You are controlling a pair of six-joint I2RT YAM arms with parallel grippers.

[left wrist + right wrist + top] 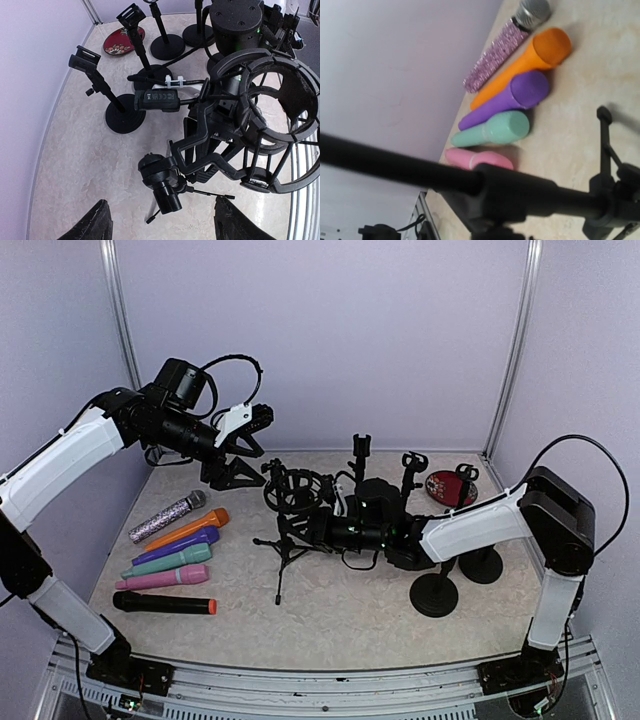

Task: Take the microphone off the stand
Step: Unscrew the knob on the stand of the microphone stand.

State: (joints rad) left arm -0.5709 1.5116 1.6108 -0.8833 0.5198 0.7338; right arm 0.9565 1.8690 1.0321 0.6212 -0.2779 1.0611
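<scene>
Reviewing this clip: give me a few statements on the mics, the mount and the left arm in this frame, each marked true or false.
1. The left gripper is shut on a microphone. False: it is open, empty and raised.
2. The orange microphone lies between the glitter microphone and the purple microphone. True.
3. The shock mount holds a microphone. False: the left wrist view shows its ring empty.
4. The red plate sits at the back right. True.
</scene>
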